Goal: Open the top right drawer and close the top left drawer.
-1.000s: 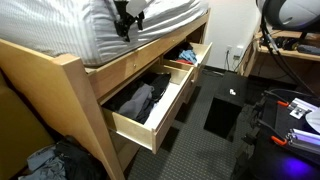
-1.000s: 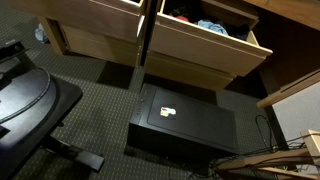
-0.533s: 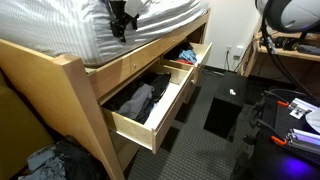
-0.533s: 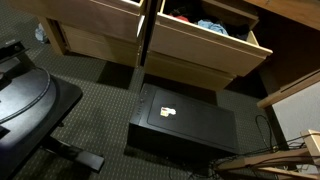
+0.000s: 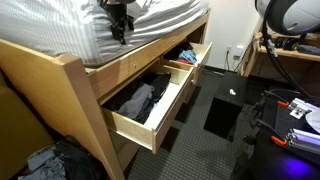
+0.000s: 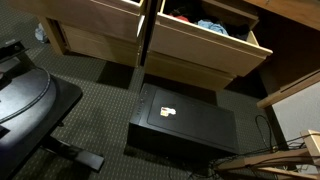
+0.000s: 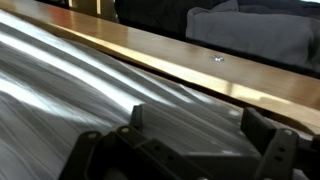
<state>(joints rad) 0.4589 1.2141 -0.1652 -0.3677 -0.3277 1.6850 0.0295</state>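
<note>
In an exterior view the top left drawer [image 5: 150,118], wide pale pine with dark grey and black clothes inside, stands pulled far out of the bed frame. Beyond it the top right drawer [image 5: 193,57] is also pulled out, showing pale pine inner sides and coloured clothes. Seen from the front, the top right drawer [image 6: 215,45] is out with red and blue clothes inside, and the top left drawer [image 6: 95,20] sits beside it. My gripper [image 5: 119,30] hovers over the striped bedding [image 5: 90,30] above the drawers. In the wrist view the gripper [image 7: 198,125] is open and holds nothing.
A wooden bed rail [image 7: 200,60] runs between the bedding and the drawers. A black box [image 6: 180,120] lies on the dark carpet in front of the drawers. A black stand [image 6: 30,100], a cluttered desk [image 5: 290,110] and a clothes heap [image 5: 40,160] stand around.
My gripper has shifted slightly left over the bedding. Both drawers are as they were.
</note>
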